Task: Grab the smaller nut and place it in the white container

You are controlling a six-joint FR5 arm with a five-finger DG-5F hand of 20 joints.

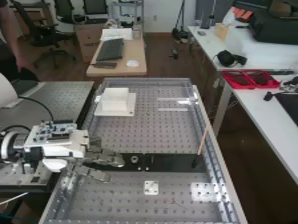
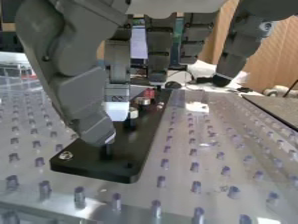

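High view: a stick overlaps one end of a black plate, white container beyond; over the other end hangs the hand, thumb and index finger closed on the nut.

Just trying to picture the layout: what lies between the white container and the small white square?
Between the white container and the small white square lies the black plate, with holed metal either side, in the high view.

Black plate partly behind fingers
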